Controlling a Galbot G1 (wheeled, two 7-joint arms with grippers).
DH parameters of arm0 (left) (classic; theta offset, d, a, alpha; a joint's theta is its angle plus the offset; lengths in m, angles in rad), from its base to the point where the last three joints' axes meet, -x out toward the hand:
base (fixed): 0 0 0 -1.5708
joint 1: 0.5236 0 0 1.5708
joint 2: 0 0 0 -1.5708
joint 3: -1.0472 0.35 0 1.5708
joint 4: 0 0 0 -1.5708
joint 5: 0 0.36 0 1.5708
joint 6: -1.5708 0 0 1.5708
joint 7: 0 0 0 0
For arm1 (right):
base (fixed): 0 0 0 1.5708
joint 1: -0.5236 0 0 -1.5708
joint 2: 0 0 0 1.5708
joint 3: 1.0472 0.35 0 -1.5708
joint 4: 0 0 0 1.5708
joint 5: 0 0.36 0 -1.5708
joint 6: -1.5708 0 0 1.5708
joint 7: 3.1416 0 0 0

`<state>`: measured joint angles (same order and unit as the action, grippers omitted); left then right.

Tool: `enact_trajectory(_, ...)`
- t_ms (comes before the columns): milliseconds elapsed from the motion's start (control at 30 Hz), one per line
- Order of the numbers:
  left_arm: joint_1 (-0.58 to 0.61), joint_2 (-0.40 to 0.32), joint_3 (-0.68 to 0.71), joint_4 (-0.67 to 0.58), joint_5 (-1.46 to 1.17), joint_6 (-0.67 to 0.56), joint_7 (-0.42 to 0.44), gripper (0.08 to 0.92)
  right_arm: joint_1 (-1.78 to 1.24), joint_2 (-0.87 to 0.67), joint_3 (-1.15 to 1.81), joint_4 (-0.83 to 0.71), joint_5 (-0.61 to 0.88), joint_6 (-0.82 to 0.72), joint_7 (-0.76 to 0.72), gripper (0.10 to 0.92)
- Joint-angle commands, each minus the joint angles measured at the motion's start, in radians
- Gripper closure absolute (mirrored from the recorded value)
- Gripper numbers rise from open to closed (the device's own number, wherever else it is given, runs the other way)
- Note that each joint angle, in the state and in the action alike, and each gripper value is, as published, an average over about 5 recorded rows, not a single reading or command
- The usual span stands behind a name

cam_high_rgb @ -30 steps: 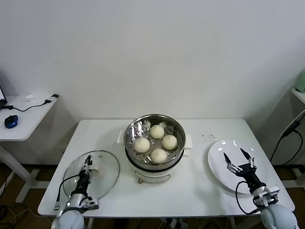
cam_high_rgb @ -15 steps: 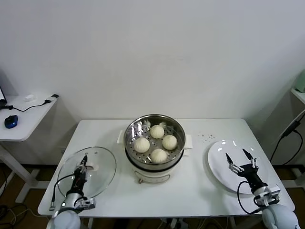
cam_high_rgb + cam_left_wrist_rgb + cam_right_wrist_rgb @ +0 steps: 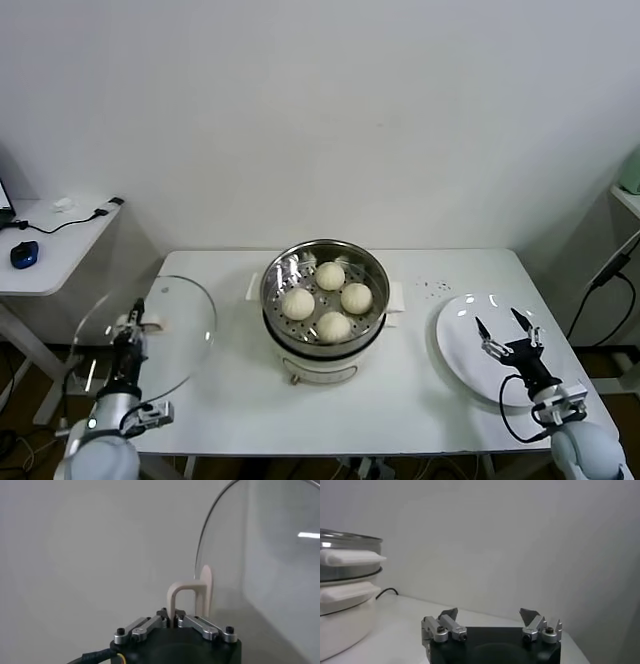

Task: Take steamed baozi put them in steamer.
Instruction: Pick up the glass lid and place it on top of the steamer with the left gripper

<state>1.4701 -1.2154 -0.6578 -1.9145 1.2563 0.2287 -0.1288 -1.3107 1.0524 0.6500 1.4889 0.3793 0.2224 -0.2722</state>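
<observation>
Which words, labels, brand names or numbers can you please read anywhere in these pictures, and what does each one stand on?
None can be read.
White electric pot body under the round shiny steel steamer basket: a small knob at its front, no legible marking.
Round glass lid, flat white plate, white table: no text showing.
Dark speckles on the table near the plate: not lettering.

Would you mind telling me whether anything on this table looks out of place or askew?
Only the glass lid: the left gripper holds it by its handle, tilted past the table's left edge. All four baozi sit neatly in the steamer.
</observation>
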Motion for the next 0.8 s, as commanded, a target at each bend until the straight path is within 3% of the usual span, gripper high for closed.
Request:
enact_trajectory(33,-0.042,0.266,0.154,-0.308,-0.105,0.433,0.196,0.849,0.026,-0.001,-0.017,-0.013,-0.018,-0.003,0.013,0.203)
enact_trajectory(200,-0.202,0.353,0.324,-0.308,-0.035,0.532,0.325,0.849,0.058,0.000,-0.038,-0.032,-0.033,-0.005,0.021,0.203)
enact_trajectory(333,-0.374,0.323,0.485,-0.295,0.050,0.557,0.480,0.849,0.080,0.005,-0.046,-0.052,-0.045,-0.003,0.024,0.203)
enact_trajectory(500,-0.514,0.195,0.628,-0.248,0.172,0.557,0.594,0.849,0.096,0.006,-0.040,-0.075,-0.051,0.000,0.023,0.203)
enact_trajectory(600,-0.558,0.105,0.705,-0.194,0.245,0.557,0.604,0.849,0.101,-0.001,-0.031,-0.091,-0.050,0.004,0.021,0.203)
enact_trajectory(800,-0.624,-0.142,0.804,-0.045,0.357,0.557,0.585,0.849,0.098,-0.005,-0.023,-0.094,-0.050,0.006,0.021,0.203)
